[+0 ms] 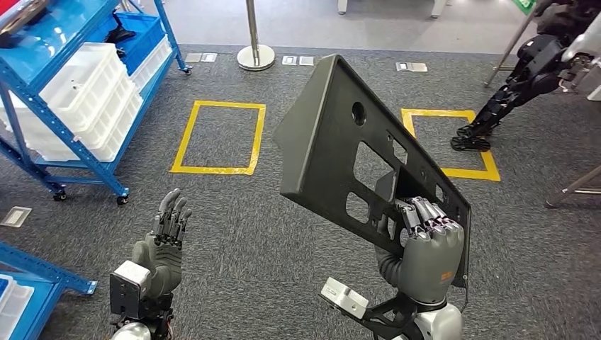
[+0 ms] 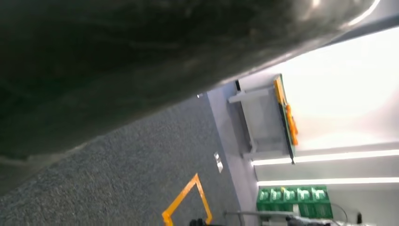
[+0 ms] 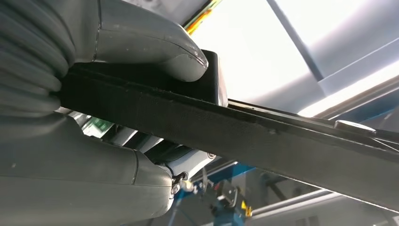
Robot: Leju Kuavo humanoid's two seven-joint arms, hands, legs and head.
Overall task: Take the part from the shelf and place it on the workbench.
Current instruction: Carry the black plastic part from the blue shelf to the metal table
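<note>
**Spotter:** Right hand (image 1: 425,244) first: your fingers are wrapped around one lower corner of the dark panel (image 1: 333,134), and nothing else carries it. From the right wrist you see the thumb (image 3: 155,49) lying on one face of the panel's edge (image 3: 263,134) and the rest of the hand under the other face, so it's clamped there.

**Operator:** And the left?

**Spotter:** Your left hand (image 1: 164,244) is low, well apart from the panel, fingers spread and holding nothing. It gives no support.

**Operator:** Where's the risk, then?

**Spotter:** Most of the panel stands up and out from your grip, tilted, over bare carpet (image 1: 234,234). I'd judge that the long overhang could lever it round in the fingers if you swing or stop sharply. It might rotate, or slip out and drop to the floor.

**Operator:** Anything around me to mind?

**Spotter:** Yes. The blue shelf (image 1: 42,42) with its white bins (image 1: 85,85) stands to your left, a post on a round base (image 1: 255,53) ahead, and another robot (image 1: 528,71) to the far right. The panel's far corner sticks out and hides part of your forward view, so a turn could clip something. Only parts of tables show yet, so you'll be carrying it while looking for the bench.
</note>
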